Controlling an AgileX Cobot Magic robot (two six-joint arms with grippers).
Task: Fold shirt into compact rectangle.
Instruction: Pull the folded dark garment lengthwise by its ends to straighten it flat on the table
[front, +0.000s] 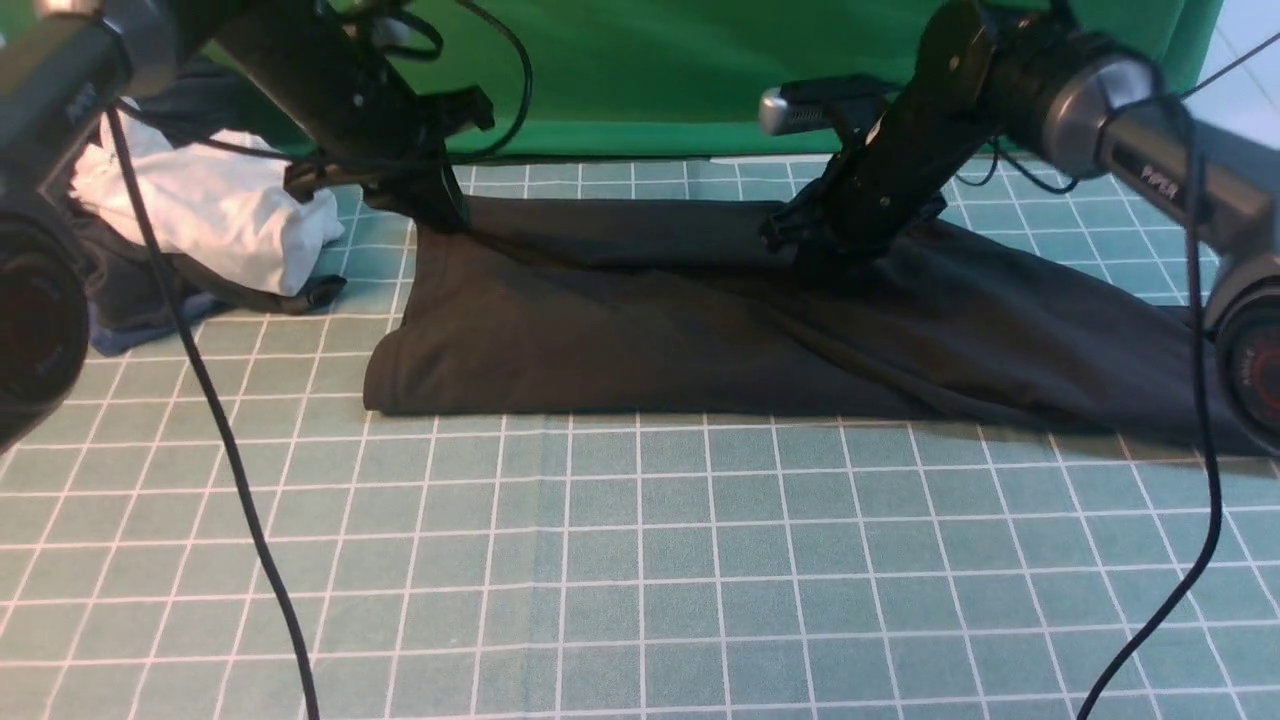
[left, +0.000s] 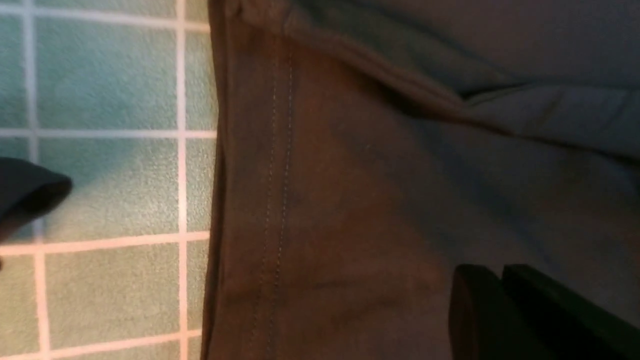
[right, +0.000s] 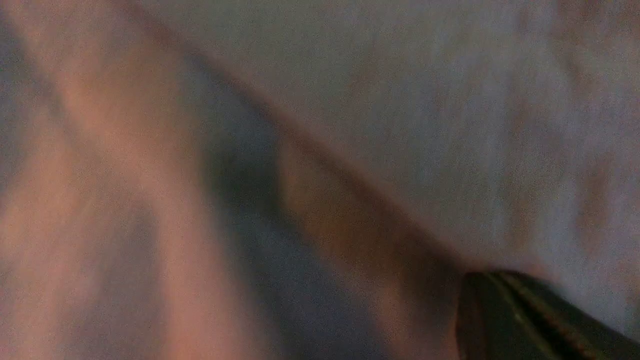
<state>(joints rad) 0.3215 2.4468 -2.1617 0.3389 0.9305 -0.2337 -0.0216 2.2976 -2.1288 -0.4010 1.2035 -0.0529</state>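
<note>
Gridded mat (front: 640, 560) holds shirt (front: 650, 320), clothes heap (front: 220, 220) nearby; left fingers (left: 480, 315) and right fingers (right: 500, 320) closed

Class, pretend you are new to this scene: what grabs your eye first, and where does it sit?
The black shirt lies in a long band across the gridded mat. The left gripper and right gripper, jaws shut, reach down at its far edge. A heap of white and dark clothes sits at the far left, before a green backdrop.

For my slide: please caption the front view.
Left pincer, shut, above the black shirt, right pincer, shut, down on it, gridded mat beneath.
</note>
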